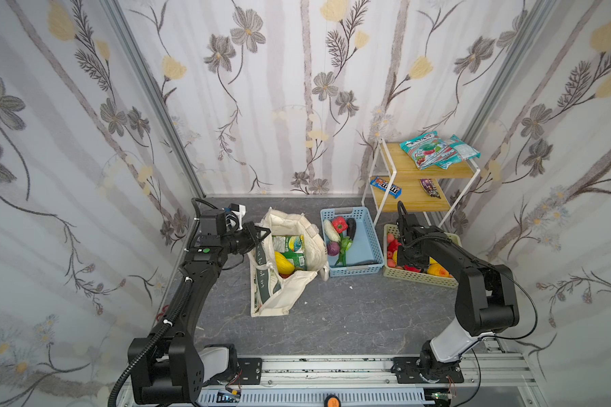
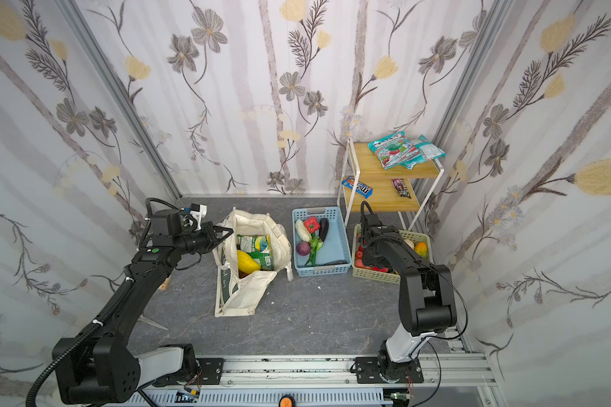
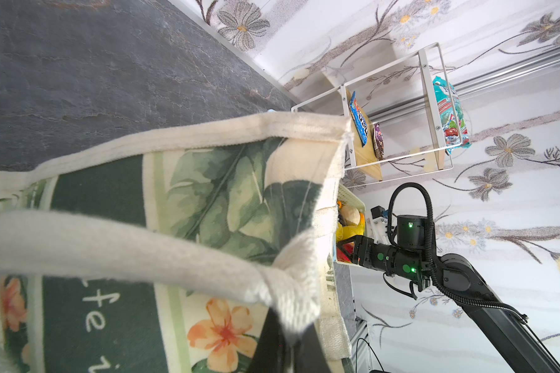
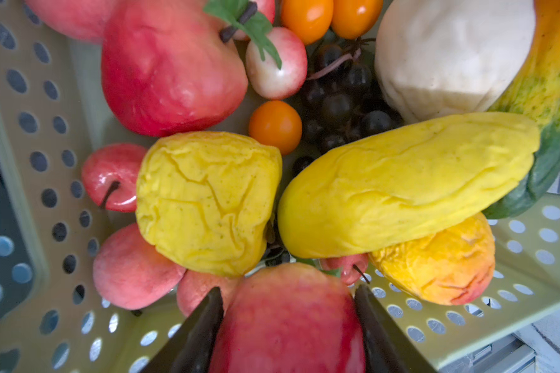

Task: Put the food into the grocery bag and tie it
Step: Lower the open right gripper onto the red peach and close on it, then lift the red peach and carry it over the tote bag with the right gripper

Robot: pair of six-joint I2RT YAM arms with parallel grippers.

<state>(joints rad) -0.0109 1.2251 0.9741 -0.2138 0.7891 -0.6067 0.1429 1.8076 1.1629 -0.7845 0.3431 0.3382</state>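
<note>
A: Right gripper state?
B: Down in the yellow basket, jaws partway open, astride a red fruit. Both fingers lay against its flanks, so it read as a grip. The fruit was not lifted; it sat on the pile.
A: Fruit's long axis?
B: Couldn't tell. The wrist view cut off its near end. The jaws spanned its width, side to side.
A: Where was the bag from there?
B: Bag lay to the gripper's left, well apart, with the blue basket between the two. The carry would likely go up, leftward over the blue basket, then down into the mouth.
A: Mouth open?
B: Yes, facing up. Left gripper was fully closed at the bag's left rim and appeared to pinch the cloth, holding that side up. A packet and a yellow fruit lay inside.
A: Which arm was nearer the bag?
B: Left, touching it, but tied up with the rim. The right arm was the only one free to carry, and it was the one at the food.
A: Risk?
B: Probably the neighbours. The mangoes sat just beside the red fruit and might drag on the lift.
</note>
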